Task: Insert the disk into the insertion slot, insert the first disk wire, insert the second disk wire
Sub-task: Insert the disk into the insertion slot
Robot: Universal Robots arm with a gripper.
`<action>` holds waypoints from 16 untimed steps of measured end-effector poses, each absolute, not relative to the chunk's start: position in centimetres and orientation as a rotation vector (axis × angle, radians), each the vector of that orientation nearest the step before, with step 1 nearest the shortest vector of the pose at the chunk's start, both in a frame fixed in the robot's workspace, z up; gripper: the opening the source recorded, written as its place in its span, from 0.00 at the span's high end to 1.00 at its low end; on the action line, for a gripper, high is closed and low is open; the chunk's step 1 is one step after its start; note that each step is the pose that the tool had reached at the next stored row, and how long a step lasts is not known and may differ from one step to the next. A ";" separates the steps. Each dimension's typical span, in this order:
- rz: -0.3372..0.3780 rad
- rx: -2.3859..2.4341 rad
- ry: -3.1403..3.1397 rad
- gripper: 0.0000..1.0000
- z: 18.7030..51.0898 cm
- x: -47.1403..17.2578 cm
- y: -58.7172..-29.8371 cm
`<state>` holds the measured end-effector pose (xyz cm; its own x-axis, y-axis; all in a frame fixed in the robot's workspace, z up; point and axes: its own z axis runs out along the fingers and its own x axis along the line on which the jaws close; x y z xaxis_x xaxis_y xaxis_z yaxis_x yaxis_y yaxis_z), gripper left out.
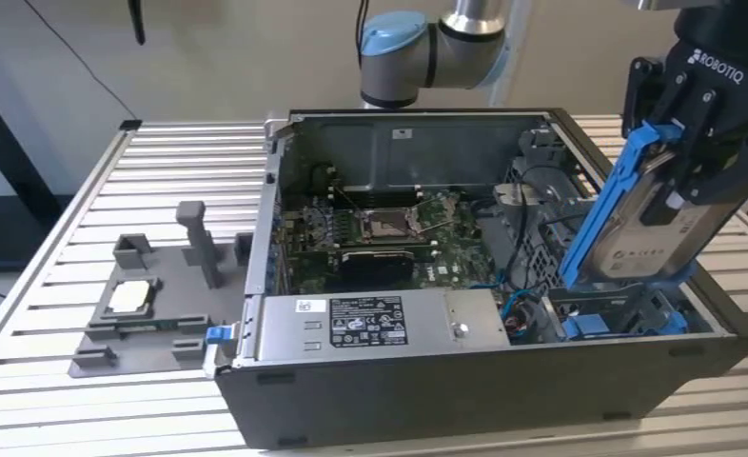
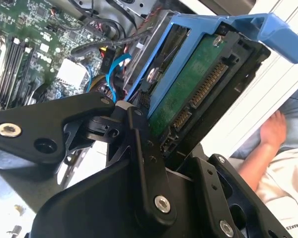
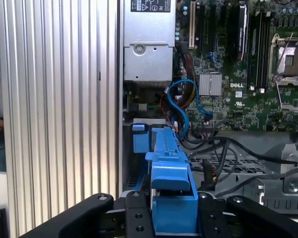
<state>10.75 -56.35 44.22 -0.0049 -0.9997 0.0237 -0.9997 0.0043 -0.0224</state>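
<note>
The task is at its first step, and no part of it is finished. The gripper is at the upper right of the exterior view and is closed on the disk, holding it by its upper end over the open computer case, which stands on the slatted desk. The lower end of the disk is just at the insertion slot in the lower right corner of the case. Whether it already touches the blue tabs cannot be told.

The disk is not seated, so the insertion and both wires are left to do. In the second wrist view the connectors on the disk are bare. In the first wrist view a blue cable lies loose in the case, beyond the blue carrier of the disk.

The long axis of the disk is steep and tilted in the exterior view. It runs from the upper right down and a little to the left. The lower end points to the slot, and the connector end seems to be up, at the gripper.
</note>
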 end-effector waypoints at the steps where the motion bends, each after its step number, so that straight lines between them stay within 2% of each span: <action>1: 0.051 2.217 -2.224 0.67 44.1 10.7 -56.4; 16: 0.051 2.238 -2.203 0.67 42.7 10.8 -56.6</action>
